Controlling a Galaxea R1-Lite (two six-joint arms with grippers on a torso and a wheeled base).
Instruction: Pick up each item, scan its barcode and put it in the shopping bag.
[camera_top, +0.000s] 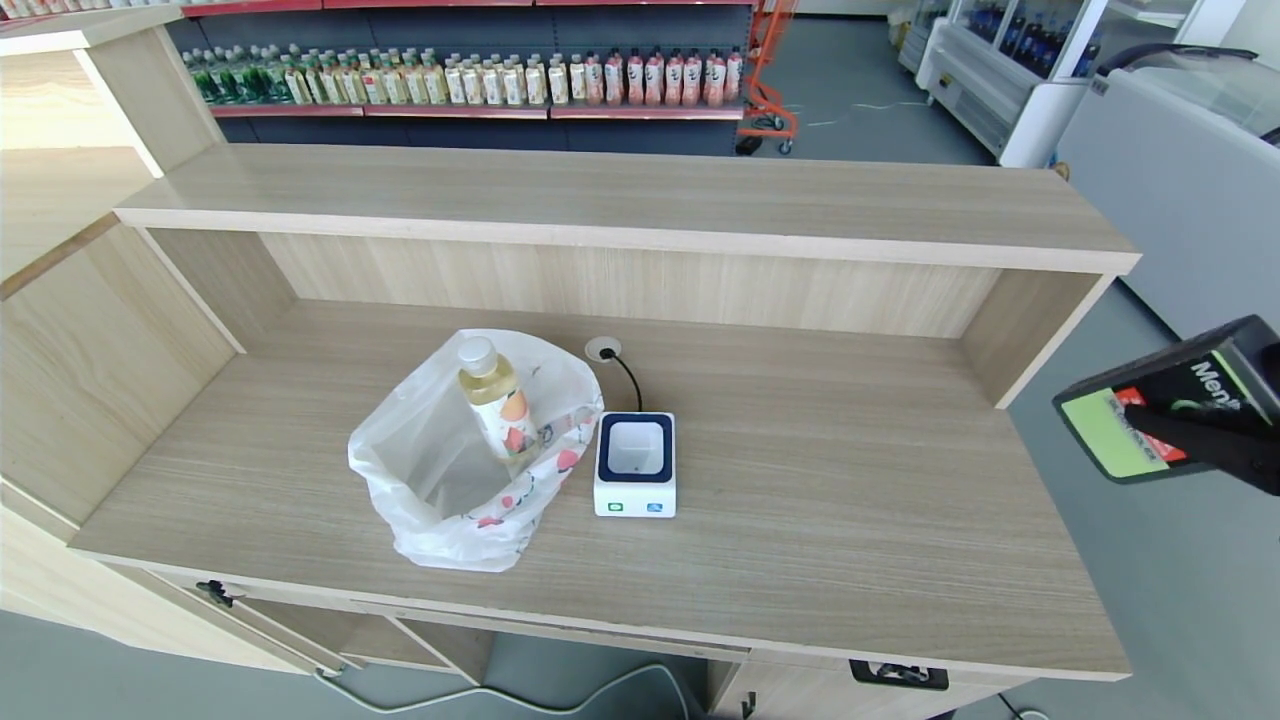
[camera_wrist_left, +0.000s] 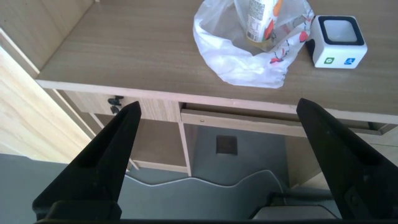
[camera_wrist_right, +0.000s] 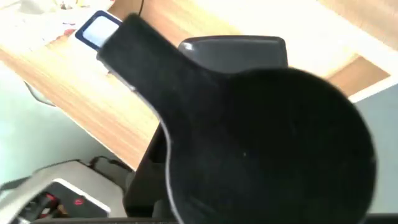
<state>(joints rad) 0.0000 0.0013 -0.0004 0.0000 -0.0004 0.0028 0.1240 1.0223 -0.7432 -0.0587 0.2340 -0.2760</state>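
The shop's wooden counter lies before me. On it the white shopping bag stands open with a bottle upright inside and the scanner just beside it. My right gripper clamps a dark box off past the counter's right end, so I judge scanning is in hand: next, the box must reach the scanner, barcode facing its window. My left gripper hangs spread wide and empty above the counter's front edge. The box is cut off; I cannot find its barcode.

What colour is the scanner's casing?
Scanner: white with a dark blue top rim; clearest in head view.
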